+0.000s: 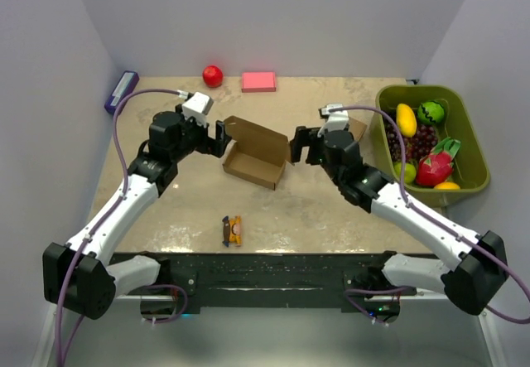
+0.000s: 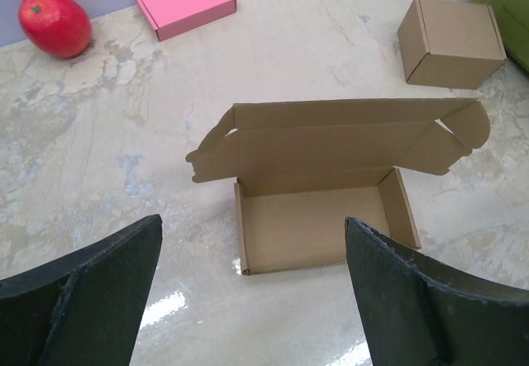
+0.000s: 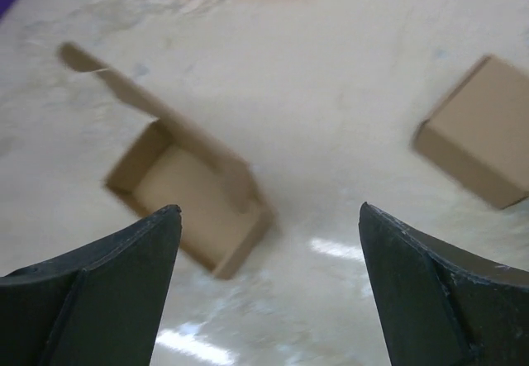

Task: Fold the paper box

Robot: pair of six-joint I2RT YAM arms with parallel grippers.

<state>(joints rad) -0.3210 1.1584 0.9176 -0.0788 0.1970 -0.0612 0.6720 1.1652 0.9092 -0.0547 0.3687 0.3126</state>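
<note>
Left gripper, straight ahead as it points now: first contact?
Probably the paper box: its open tray sits centred between the left gripper's open fingers. Depth is unclear; it might hit the table just short of it.

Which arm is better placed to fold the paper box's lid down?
Probably left: the paper box sits centred ahead of the open left gripper; for the right gripper it lies off to one side.

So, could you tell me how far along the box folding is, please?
The paper box has its tray formed, walls upright. Nothing is in hand: left gripper and right gripper are both open either side of it. Left to do: the lid stands open with its tabs out, so it needs closing and tucking.
</note>
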